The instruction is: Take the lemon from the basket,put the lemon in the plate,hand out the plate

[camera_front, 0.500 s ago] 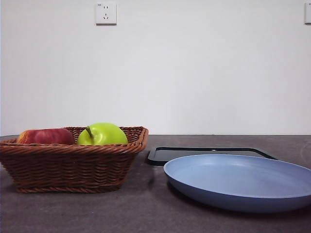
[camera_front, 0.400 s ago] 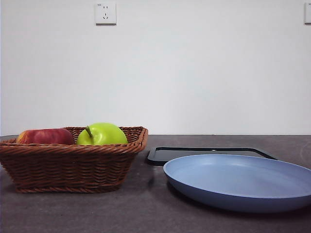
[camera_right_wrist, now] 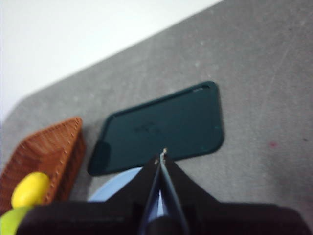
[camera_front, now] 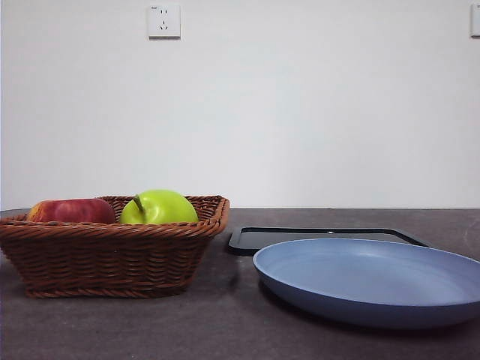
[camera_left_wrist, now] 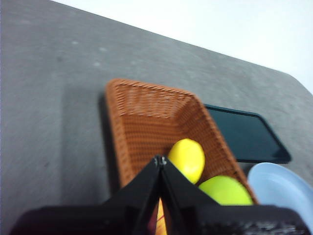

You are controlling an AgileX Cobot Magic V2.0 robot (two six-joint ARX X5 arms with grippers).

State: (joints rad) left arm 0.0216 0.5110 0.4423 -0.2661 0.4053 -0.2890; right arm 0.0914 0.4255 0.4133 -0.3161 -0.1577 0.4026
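The brown wicker basket [camera_front: 112, 255] stands at the left of the front view. It holds a red apple [camera_front: 71, 211] and a green apple [camera_front: 159, 207]; the lemon is hidden there. The left wrist view shows the yellow lemon [camera_left_wrist: 186, 159] inside the basket [camera_left_wrist: 146, 117] beside the green apple [camera_left_wrist: 225, 191]. My left gripper [camera_left_wrist: 160, 159] is shut and empty, high above the basket. The light-blue plate [camera_front: 367, 281] lies empty at the right. My right gripper [camera_right_wrist: 163, 154] is shut and empty, high above the plate [camera_right_wrist: 115, 188]. The lemon [camera_right_wrist: 30, 189] also shows in the right wrist view.
A flat black tray [camera_front: 322, 236] lies behind the plate; it also shows in the right wrist view [camera_right_wrist: 161, 127] and the left wrist view [camera_left_wrist: 247, 134]. A white wall with a socket [camera_front: 163, 21] stands behind the dark grey table [camera_front: 225, 330].
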